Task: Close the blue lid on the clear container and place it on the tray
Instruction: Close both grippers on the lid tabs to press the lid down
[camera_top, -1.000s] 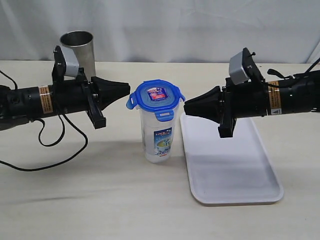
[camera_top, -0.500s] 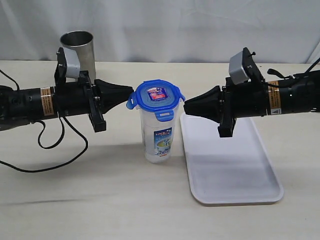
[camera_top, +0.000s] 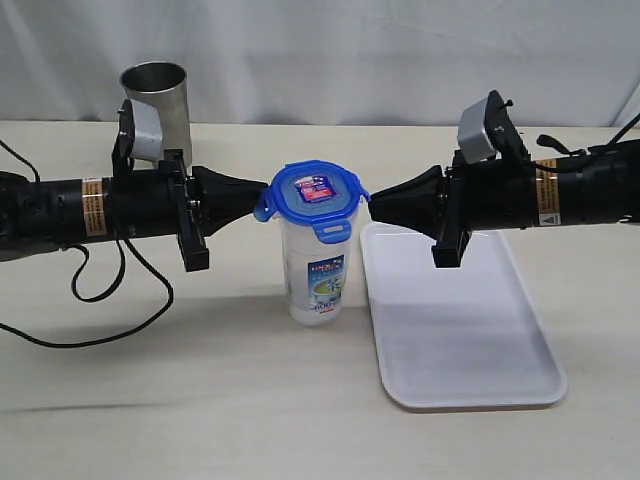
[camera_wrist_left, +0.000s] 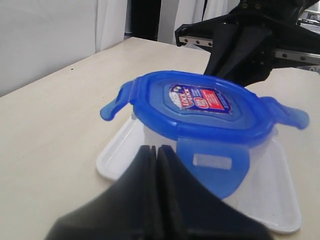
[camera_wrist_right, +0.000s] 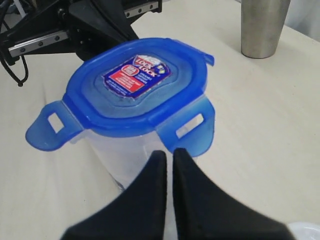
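Beige bench (camera_top: 200, 400), pale curtain (camera_top: 350, 50) behind. Clear container (camera_top: 320, 285) stands upright mid-bench, just beside the white tray (camera_top: 470, 350) and not yet on it. Blue lid (camera_top: 312, 192) is seated on top, but at least two flaps splay outward, unlatched. Left gripper (camera_top: 262, 196) and right gripper (camera_top: 374, 206) are both fully closed and hold nothing. Their tips flank the lid at rim height, probably to push the flaps down. Steel cup (camera_top: 158, 100) sits idle at the far left.
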